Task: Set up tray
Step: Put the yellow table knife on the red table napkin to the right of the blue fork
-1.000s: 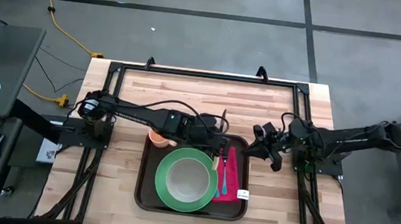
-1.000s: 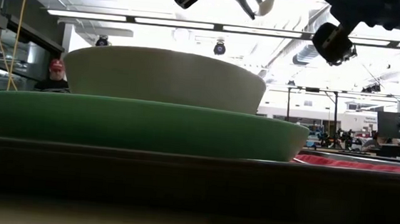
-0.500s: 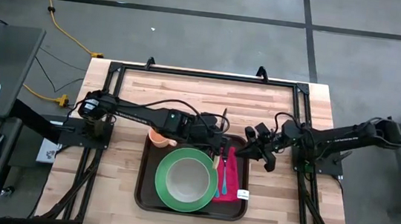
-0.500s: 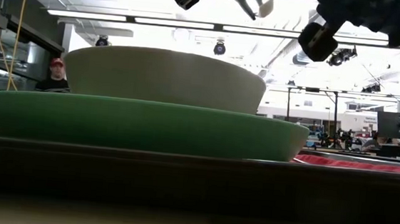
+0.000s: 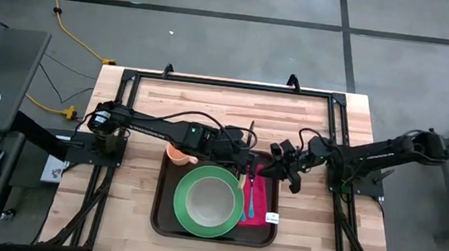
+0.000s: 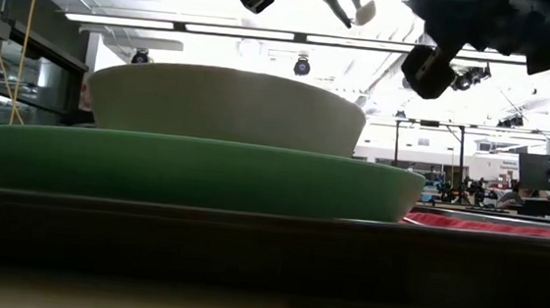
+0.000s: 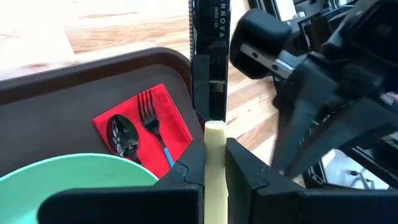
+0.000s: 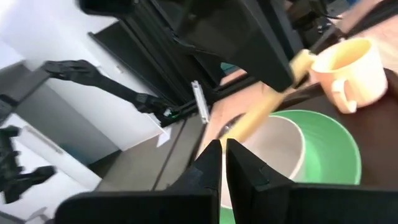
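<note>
Near the front middle of your table sits the tray (image 5: 166, 220), a wide dark brown rectangle with rounded corners and a raised rim, its long sides running left to right. On it you have a green plate (image 5: 184, 209) with a pale bowl (image 5: 210, 199) nested inside, a red napkin (image 5: 260, 203) to the right carrying a fork (image 7: 149, 111) and spoon (image 7: 124, 138), and a peach mug (image 5: 177, 153) at the back left corner. Your left gripper (image 5: 246, 171) hovers over the tray between plate and napkin, fingers pinched on a pale yellow utensil handle (image 7: 214, 174). Your right gripper (image 5: 278, 160) hangs above the tray's back right corner, fingers fully closed with nothing between them.
</note>
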